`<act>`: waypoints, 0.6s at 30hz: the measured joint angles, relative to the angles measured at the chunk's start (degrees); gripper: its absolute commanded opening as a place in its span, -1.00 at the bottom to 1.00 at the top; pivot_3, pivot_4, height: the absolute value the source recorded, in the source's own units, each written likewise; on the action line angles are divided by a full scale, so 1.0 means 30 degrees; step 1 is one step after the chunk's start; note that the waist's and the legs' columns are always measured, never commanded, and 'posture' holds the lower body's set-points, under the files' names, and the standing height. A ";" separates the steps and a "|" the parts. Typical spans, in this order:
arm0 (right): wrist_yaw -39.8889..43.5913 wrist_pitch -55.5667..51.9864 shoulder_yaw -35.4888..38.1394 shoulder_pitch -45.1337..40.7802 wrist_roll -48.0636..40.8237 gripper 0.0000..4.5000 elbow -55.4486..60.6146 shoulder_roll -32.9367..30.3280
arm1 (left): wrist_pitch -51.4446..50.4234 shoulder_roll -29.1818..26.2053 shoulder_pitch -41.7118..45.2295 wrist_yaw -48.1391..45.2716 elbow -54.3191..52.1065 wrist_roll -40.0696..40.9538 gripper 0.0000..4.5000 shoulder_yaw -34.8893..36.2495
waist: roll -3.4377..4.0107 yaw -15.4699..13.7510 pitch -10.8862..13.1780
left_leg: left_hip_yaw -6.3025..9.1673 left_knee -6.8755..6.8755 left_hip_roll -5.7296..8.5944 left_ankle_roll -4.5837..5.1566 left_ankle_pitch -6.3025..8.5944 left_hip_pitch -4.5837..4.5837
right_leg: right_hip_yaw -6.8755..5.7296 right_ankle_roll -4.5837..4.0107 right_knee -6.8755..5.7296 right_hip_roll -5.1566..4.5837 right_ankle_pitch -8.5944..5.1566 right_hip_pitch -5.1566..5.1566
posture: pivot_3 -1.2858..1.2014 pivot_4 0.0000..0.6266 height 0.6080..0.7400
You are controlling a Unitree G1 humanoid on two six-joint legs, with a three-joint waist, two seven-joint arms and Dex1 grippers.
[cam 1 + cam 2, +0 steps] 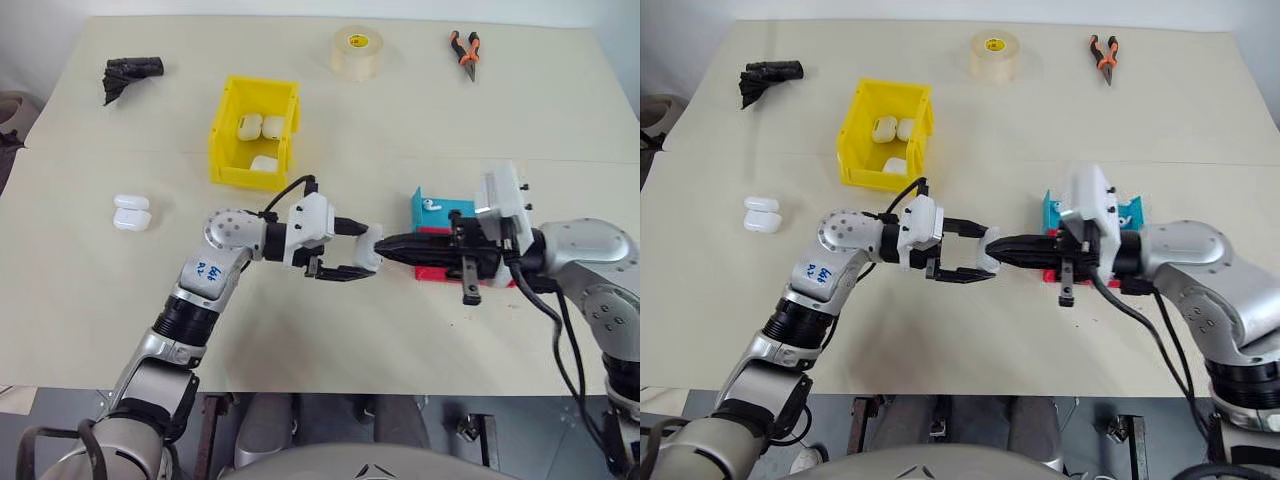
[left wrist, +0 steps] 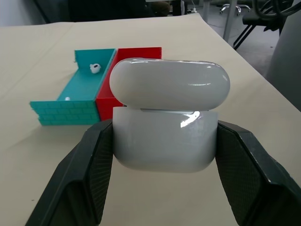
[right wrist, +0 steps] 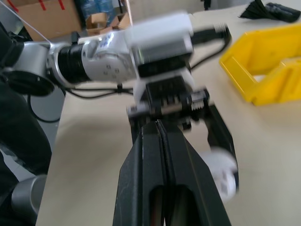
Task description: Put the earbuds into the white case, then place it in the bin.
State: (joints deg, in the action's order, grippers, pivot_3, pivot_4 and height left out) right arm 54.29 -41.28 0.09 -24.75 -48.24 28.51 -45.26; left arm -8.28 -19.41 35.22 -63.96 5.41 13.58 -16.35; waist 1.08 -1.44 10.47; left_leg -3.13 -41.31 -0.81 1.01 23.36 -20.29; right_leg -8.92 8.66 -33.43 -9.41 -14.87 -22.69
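Centrally, left claw point(image 1: 362, 258) clamping white case point(image 1: 371, 243), right claw point(image 1: 392, 246) pinched empty, seemingly touching it, bare table point(image 1: 330, 340) around.

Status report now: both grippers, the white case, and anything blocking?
Left gripper shut on the white case, lid ajar. Right gripper shut, empty, tips at the case. Two earbuds in the teal tray. Bin holds three cases. Nothing blocking.

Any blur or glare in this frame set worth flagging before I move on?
Right wrist view: motion blur smears the left gripper and the white case it holds; the right gripper reads sharper, jaws shut. Left wrist view: sharp, with bright glare streaks on the case's glossy lid. Head views: even, soft lighting, faint shadows beside the bin.
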 measured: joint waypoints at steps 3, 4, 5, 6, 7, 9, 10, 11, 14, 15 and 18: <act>-0.0159 -0.0123 -0.0724 -0.0390 0.0493 -0.99 0.0023 0.0179 | 0.0000 0.0077 -0.0001 -0.0002 -0.0002 -0.0032 0.25 -0.0067 | 0.0000 -0.0024 0.0000 | 0.0004 0.0000 0.0001 0.0000 0.0000 -0.0003 | -0.0003 0.0000 0.0000 0.0000 0.0000 0.0000 | 0.03 -0.52 1.00; -0.0175 -0.0124 -0.0873 -0.0374 0.0736 -0.99 -0.0023 0.0179 | 0.0006 0.0099 -0.0001 0.0010 -0.0002 -0.0034 0.25 -0.0071 | 0.0000 -0.0023 0.0000 | 0.0002 0.0000 0.0003 0.0000 0.0000 -0.0006 | -0.0003 0.0000 0.0001 0.0000 0.0000 0.0000 | 0.03 -0.52 1.00; -0.0185 -0.0109 -0.0918 -0.0288 0.0943 -0.99 -0.0128 0.0177 | 0.0018 0.0146 -0.0001 0.0028 -0.0003 -0.0033 0.25 -0.0069 | 0.0000 -0.0024 0.0000 | 0.0002 0.0000 0.0003 0.0000 0.0000 -0.0006 | -0.0003 0.0000 0.0001 -0.0001 0.0000 0.0000 | 0.03 -0.52 1.00; -0.0155 0.0015 -0.0918 -0.0092 0.1295 -0.99 -0.0388 0.0146 | 0.0082 0.0203 -0.0006 0.0029 -0.0024 -0.0019 0.25 -0.0063 | -0.0002 -0.0030 0.0000 | 0.0004 0.0000 0.0003 0.0000 0.0000 -0.0006 | -0.0004 0.0000 0.0001 -0.0001 0.0000 0.0000 | 0.03 -0.52 1.00; -0.0042 0.0339 -0.0840 0.0298 0.1681 -0.99 -0.0787 0.0062 | 0.0117 0.0201 -0.0040 0.0030 -0.0071 -0.0043 0.25 -0.0059 | -0.0001 -0.0037 0.0000 | 0.0003 0.0000 0.0003 0.0000 0.0000 -0.0006 | -0.0004 0.0000 0.0000 -0.0001 0.0000 0.0000 | 0.03 -0.52 1.00; 0.0352 0.0948 -0.0629 0.1054 0.2322 -0.99 -0.1375 -0.0402 | 0.0146 0.0127 -0.0251 0.0052 -0.0074 0.0011 0.25 0.0170 | -0.0001 -0.0005 0.0000 | -0.0006 0.0004 0.0002 0.0000 0.0000 -0.0005 | -0.0002 0.0000 0.0001 0.0000 0.0000 -0.0003 | 0.03 -0.52 1.00; 0.0534 0.1217 -0.0446 0.1364 0.2595 -0.99 -0.1851 -0.0616 | 0.0258 0.0109 -0.0330 0.0064 -0.0089 0.0000 0.25 0.0278 | -0.0003 -0.0007 0.0001 | -0.0005 0.0003 0.0002 0.0000 0.0000 -0.0006 | -0.0002 0.0000 0.0001 -0.0001 0.0000 -0.0003 | 0.03 -0.52 1.00; 0.0713 0.1490 -0.0169 0.1601 0.2856 -0.99 -0.2195 -0.0732 | 0.0332 0.0069 -0.0462 0.0049 -0.0093 0.0063 0.25 0.0452 | -0.0003 0.0018 0.0001 | -0.0014 0.0004 0.0001 0.0000 0.0000 -0.0004 | 0.0002 0.0000 0.0001 0.0000 0.0000 -0.0003 | 0.03 -0.52 1.00; 0.1394 0.2358 0.0529 0.2415 0.3788 -0.99 -0.3636 -0.1519 | 0.0474 0.0105 -0.0951 -0.0097 -0.0918 0.1094 0.25 0.1278 | -0.0005 0.0017 0.0002 | -0.0010 0.0003 -0.0005 0.0000 0.0000 -0.0003 | 0.0002 0.0000 0.0002 -0.0001 0.0000 -0.0004 | 0.03 -0.52 1.00; 0.1644 0.2788 0.0910 0.2691 0.3954 -0.99 -0.3939 -0.1527 | 0.0455 0.0030 -0.1136 -0.0211 -0.1228 0.1477 0.25 0.1581 | -0.0004 0.0027 0.0002 | -0.0011 0.0004 -0.0005 0.0000 0.0000 -0.0002 | 0.0003 0.0000 0.0000 -0.0001 0.0000 -0.0004 | 0.03 -0.52 1.00; 0.2230 0.4553 0.2132 0.3415 0.3959 -0.99 -0.4059 -0.0714 | 0.0228 -0.0461 -0.2305 -0.0170 -0.2329 0.2296 0.25 0.2327 | -0.0004 0.0070 0.0002 | -0.0015 0.0013 -0.0013 -0.0001 0.0000 0.0008 | 0.0005 0.0000 0.0002 0.0002 0.0000 -0.0004 | 0.03 -0.52 1.00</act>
State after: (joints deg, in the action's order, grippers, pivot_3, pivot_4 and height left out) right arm 60.98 -27.62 6.49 -14.50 -36.36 16.33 -47.40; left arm -7.60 -20.79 28.30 -64.47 -1.58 20.47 -9.37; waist 1.07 -1.24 10.48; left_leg -3.17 -41.27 -0.85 1.01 23.36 -20.27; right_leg -8.90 8.66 -33.42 -9.40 -14.87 -22.70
